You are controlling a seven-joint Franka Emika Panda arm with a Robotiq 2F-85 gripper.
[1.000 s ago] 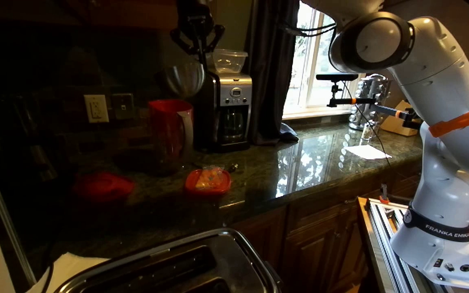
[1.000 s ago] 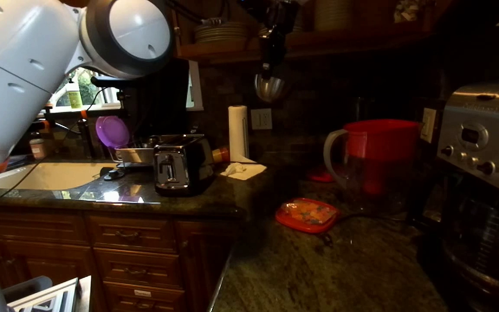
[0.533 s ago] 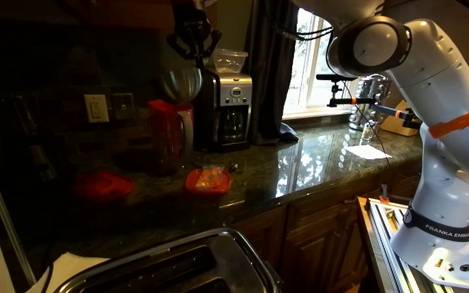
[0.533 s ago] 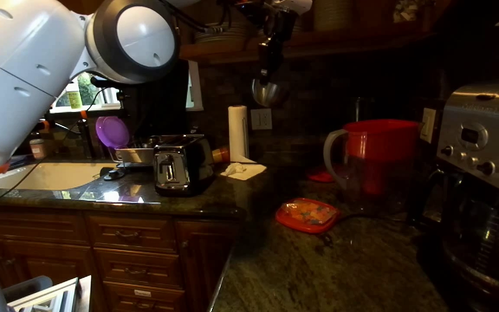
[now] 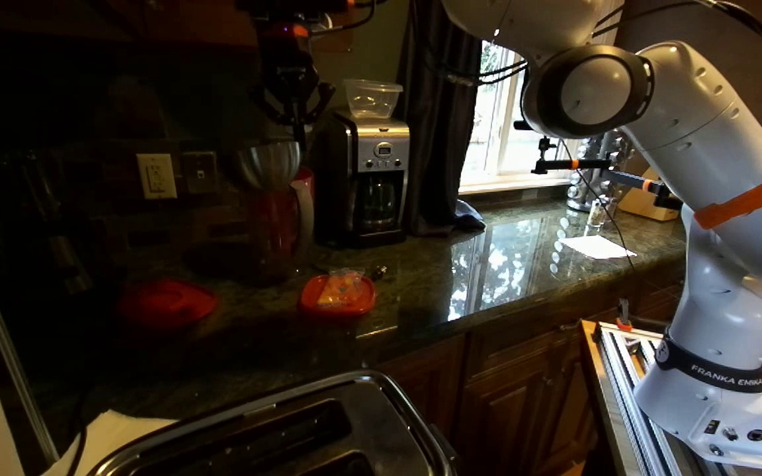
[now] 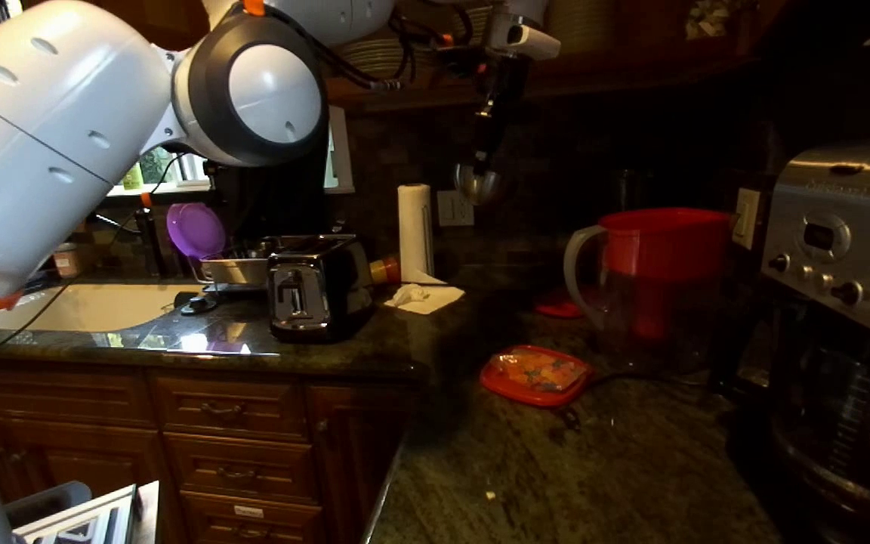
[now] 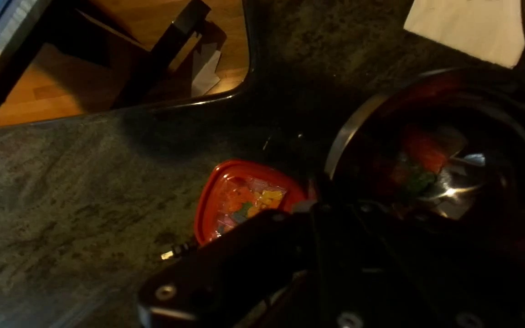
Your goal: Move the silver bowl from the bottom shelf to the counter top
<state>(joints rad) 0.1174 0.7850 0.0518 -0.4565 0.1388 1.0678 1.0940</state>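
in an exterior view the dark, glossy counter top [image 5: 414, 281] runs across, with the white arm [image 5: 692, 132] at 3 o'clock. on the counter top stand the coffee maker [image 5: 381, 149] and, toward 8 o'clock from it, the red pitcher [image 5: 280, 215]. the gripper [image 5: 299, 137] pinches the rim of the silver bowl [image 5: 267, 166], which hangs above the counter top, at 11 o'clock from the red dish [image 5: 309, 299]. that dish bears a clear packet [image 5: 342, 289] of coloured pieces. in the wrist view a plug [image 7: 180, 250] lies just beside the dish, at 8 o'clock.
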